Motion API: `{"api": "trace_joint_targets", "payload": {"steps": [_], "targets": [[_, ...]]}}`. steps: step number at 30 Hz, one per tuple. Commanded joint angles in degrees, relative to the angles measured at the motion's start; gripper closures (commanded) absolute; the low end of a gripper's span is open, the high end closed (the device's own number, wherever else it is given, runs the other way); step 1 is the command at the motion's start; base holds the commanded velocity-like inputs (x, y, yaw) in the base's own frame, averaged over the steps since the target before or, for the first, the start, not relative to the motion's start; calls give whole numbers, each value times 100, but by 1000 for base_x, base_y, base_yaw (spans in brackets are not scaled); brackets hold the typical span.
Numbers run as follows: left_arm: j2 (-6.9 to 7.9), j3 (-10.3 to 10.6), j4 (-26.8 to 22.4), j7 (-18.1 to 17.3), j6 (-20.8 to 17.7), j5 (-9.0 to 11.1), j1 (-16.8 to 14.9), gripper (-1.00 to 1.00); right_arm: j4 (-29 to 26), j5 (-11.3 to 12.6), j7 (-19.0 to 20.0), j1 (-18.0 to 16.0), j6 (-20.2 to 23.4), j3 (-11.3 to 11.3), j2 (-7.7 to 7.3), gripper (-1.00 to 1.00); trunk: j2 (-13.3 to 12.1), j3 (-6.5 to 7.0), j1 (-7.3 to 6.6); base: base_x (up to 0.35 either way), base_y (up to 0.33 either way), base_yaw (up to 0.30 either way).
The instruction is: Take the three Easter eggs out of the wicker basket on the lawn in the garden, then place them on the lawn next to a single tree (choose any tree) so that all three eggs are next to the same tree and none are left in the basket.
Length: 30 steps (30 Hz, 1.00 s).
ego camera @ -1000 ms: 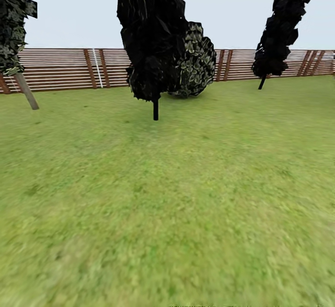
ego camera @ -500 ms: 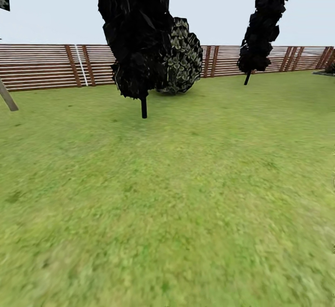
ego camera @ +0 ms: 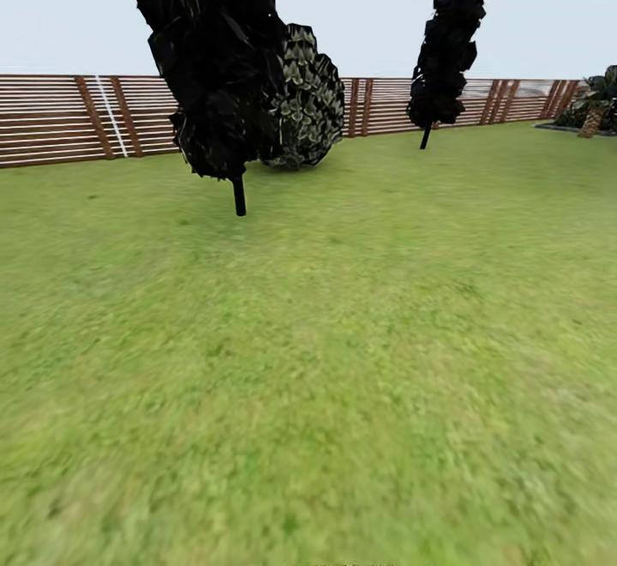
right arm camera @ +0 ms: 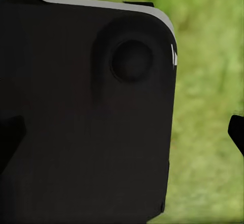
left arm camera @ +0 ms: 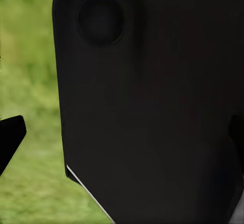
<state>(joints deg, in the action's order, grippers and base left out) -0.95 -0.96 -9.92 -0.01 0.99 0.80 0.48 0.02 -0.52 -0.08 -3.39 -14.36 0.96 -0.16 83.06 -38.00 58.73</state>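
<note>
Lawn (ego camera: 343,360) spread wide underfoot, blurred green with yellowish patches. View swung since a second ago; pale trunk gone off left. Near-black conical trees (ego camera: 214,60), leafy shrub (ego camera: 300,99), slatted brown fence (ego camera: 60,116). Dark flat body blocking both wrist views; grip state of either hand undeterminable.

We're seeing flat, even daylight under a pale sky (ego camera: 86,9). The near lawn (ego camera: 308,429) is smearing into blur, while both conical trees (ego camera: 214,60) are rendering near-black. Wrist views are showing soft, defocused grass (left arm camera: 28,56).
</note>
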Motion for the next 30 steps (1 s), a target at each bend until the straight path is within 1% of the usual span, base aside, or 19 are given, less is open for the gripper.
{"api": "trace_joint_targets", "payload": {"steps": [1,30], "targets": [[-1,-9,-10,-1,7,8,4,-100,7,-3,1,-4,-20,9,2,-100,2,-7,0,0,0,-247],[-10,-6,-13,1,7,8,4,-100,7,-1,0,-4,-23,1,-2,-100,2,-13,0,0,0,-275]]}}
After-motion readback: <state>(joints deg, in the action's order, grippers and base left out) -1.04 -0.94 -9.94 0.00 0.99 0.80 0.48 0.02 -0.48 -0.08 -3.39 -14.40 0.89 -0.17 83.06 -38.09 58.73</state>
